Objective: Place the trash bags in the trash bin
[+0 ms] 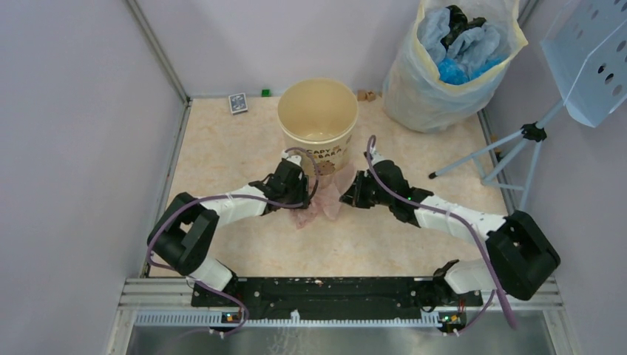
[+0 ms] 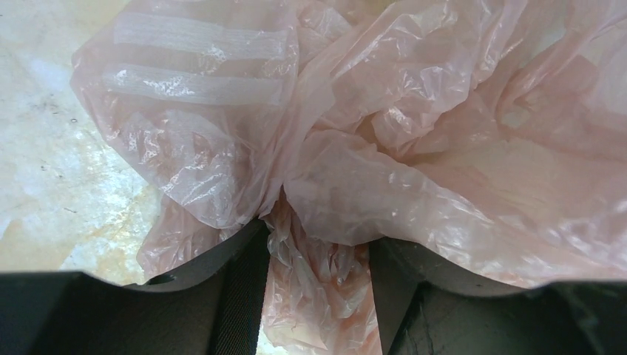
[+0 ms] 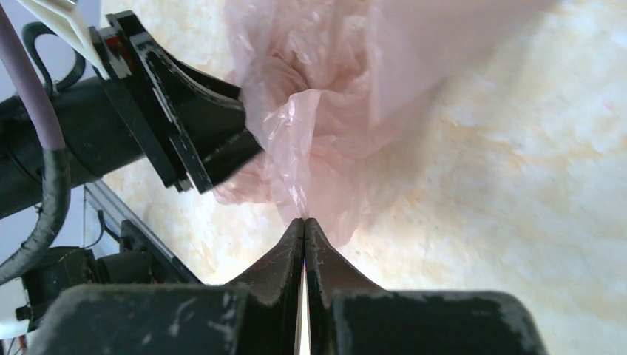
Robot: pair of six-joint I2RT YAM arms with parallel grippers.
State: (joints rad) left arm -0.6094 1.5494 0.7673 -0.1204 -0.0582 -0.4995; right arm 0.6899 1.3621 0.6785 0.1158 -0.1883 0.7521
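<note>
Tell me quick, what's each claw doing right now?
Left gripper: open, trash bag bunched between its jaws.
Right gripper: closed, pinching the trash bag's edge.

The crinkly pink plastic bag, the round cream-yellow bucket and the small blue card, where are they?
Crinkly pale-pink plastic bag [image 1: 325, 207], top view, its crumpled middle.
Round cream-yellow plastic bucket [image 1: 322, 152], top view, its printed side wall.
Small blue card [image 1: 237, 102], top view, its face.

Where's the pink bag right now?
Top view, centre: the pink bag lies crumpled on the table in front of the bin, between the left gripper and right gripper.
</note>
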